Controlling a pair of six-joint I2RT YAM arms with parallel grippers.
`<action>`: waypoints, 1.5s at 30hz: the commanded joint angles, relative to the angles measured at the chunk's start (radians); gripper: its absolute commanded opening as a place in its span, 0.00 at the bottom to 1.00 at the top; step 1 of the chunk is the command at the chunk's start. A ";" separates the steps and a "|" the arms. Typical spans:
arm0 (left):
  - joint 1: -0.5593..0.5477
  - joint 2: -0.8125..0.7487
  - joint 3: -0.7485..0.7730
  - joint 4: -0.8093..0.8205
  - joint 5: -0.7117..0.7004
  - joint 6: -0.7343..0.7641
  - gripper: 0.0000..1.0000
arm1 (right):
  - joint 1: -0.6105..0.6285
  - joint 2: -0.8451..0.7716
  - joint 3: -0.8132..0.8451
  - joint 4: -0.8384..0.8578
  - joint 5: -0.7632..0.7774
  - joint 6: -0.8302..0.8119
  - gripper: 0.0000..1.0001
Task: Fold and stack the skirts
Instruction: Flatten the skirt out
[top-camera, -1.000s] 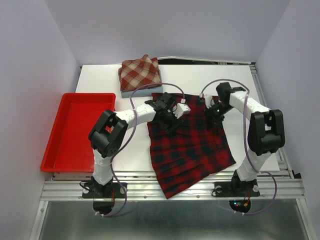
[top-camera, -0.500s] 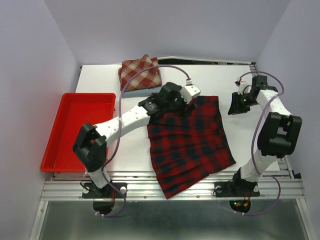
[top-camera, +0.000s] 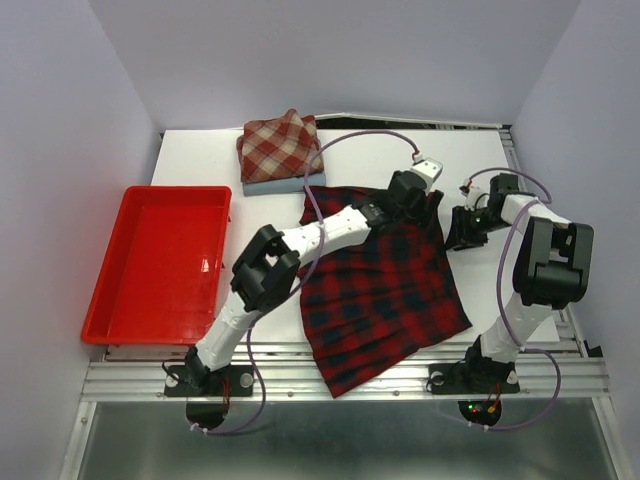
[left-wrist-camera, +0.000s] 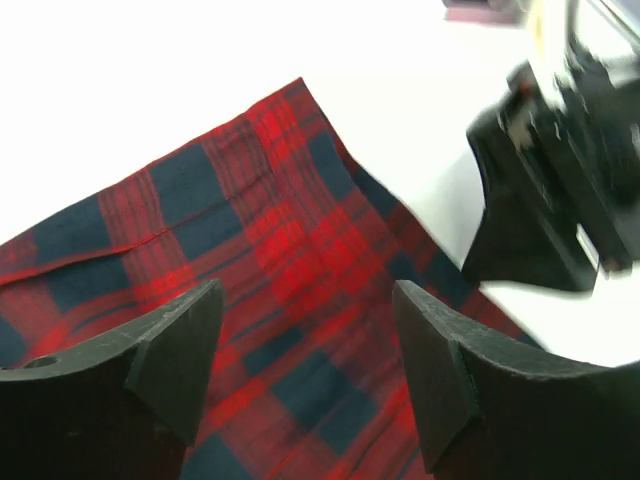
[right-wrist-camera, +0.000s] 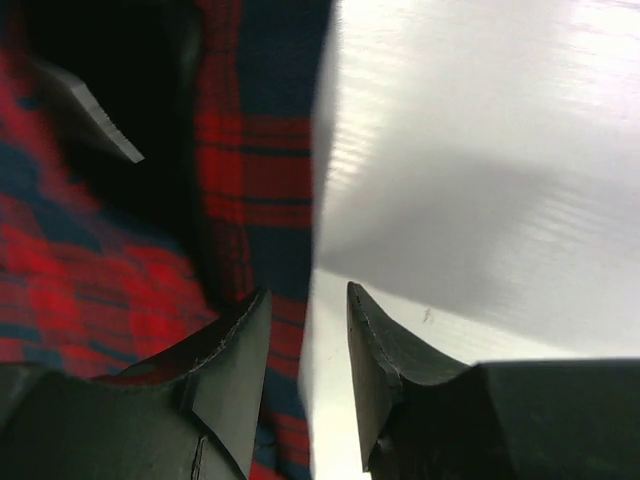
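**Top external view.** The red and navy plaid skirt lies spread flat on the white desk. Its near hem hangs over the desk's front edge, between the two arm bases. The brick-red and cream check skirt sits folded at the far edge of the desk, on top of the folded light blue skirt. Only a strip of the light blue skirt shows under its near side. The red tray stands at the left of the desk, apart from all three skirts. The left arm reaches diagonally across the plaid skirt. The left tool is over the skirt's far right corner. The right tool is just beside the skirt's right edge, near that same corner.

**Left wrist view.** The left tool is spread wide, with nothing between its fingers. The plaid skirt fills the space below and ahead, and its corner points toward bare desk. The right tool appears blurred at the right, beside the skirt's edge.

**Right wrist view.** The right tool has its fingers parted by a narrow gap and pinches nothing. The edge of the plaid skirt runs under this gap. One finger is over cloth, the other over bare desk.
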 joint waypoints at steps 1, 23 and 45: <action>-0.086 0.047 0.120 0.030 -0.223 -0.104 0.86 | -0.002 0.031 -0.035 0.116 0.041 0.044 0.41; -0.182 0.210 0.214 -0.064 -0.515 -0.099 0.78 | -0.002 0.090 -0.115 0.087 -0.137 0.070 0.27; -0.163 0.205 0.229 -0.041 -0.403 -0.107 0.00 | -0.002 0.075 -0.112 0.073 -0.088 0.035 0.23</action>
